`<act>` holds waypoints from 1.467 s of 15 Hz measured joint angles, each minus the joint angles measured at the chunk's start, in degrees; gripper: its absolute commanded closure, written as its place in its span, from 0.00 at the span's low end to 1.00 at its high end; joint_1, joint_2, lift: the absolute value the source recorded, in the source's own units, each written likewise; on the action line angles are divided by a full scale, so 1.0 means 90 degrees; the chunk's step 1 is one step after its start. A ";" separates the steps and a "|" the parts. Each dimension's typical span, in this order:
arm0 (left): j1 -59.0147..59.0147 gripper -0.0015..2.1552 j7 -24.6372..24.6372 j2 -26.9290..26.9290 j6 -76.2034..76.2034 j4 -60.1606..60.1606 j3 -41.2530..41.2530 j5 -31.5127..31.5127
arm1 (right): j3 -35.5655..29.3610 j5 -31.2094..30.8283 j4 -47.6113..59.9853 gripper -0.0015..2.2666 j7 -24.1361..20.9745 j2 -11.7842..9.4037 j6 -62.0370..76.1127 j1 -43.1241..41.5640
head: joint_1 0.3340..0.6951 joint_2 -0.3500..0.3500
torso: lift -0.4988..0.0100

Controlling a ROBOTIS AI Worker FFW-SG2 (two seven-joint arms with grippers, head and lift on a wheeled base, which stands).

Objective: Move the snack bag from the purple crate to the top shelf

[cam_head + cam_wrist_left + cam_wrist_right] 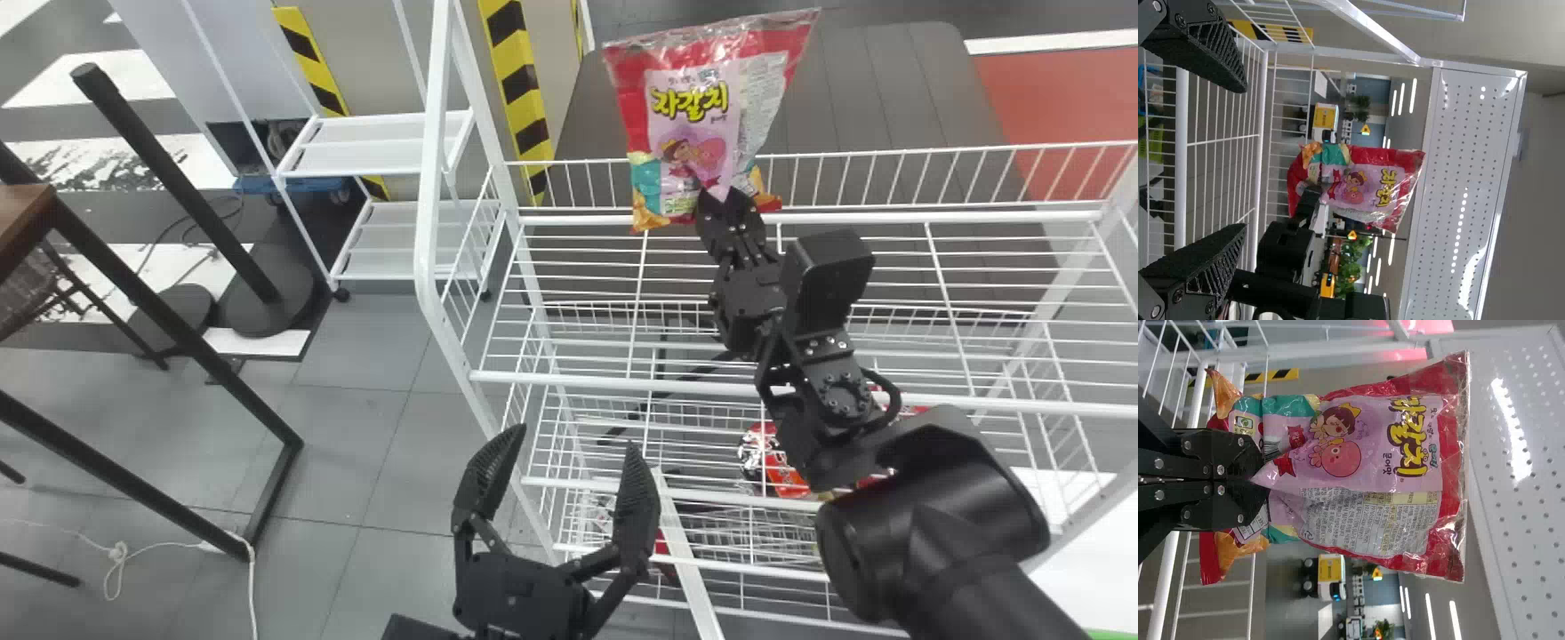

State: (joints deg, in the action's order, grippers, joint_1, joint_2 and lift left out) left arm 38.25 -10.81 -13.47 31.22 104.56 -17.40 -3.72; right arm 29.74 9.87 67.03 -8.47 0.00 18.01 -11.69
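In the head view we see large yellow Korean lettering [689,102] on the pink face of the snack bag [640,89], at one o'clock from the view's centre. Smaller characters sit at twelve and about five o'clock from that lettering. On the bag's three o'clock side we find a pale panel [761,102] packed with dense rows of fine print. Far off in the left wrist view, we make out yellow triangular signs [1365,130], each with a dark mark, and a yellow panel [1325,118] whose dark markings are too small for us to read.
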 measured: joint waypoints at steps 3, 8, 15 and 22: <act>-0.0037 0.04 0.0006 0.0003 0.0011 -0.0017 0.0039 -0.0044 | -0.0113 0.0066 -0.0350 0.74 -0.0016 0.0000 -0.0036 -0.0229 | 1.00 0.73 | 0.98; -0.0065 0.04 0.0010 0.0005 0.0022 -0.0052 0.0145 -0.0122 | -0.0156 0.0381 -0.1071 0.74 0.0008 0.0000 -0.0035 -0.0650 | 1.00 0.71 | 0.98; -0.0191 0.04 0.0050 0.0056 0.0090 -0.0220 0.0117 -0.0134 | -0.0117 0.0789 -0.1346 0.74 0.0121 0.0000 -0.0025 -0.0764 | 1.00 0.70 | 0.98; -0.0217 0.04 0.0029 0.0053 0.0110 -0.0270 0.0088 -0.0130 | -0.0063 0.0819 -0.1458 0.60 0.0110 0.0000 0.0034 -0.0713 | 1.00 0.70 | 0.98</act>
State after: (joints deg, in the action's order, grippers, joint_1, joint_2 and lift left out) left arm 36.30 -10.55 -12.99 32.22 102.13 -16.61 -4.88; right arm 29.17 17.24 53.91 -7.48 0.00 18.32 -18.11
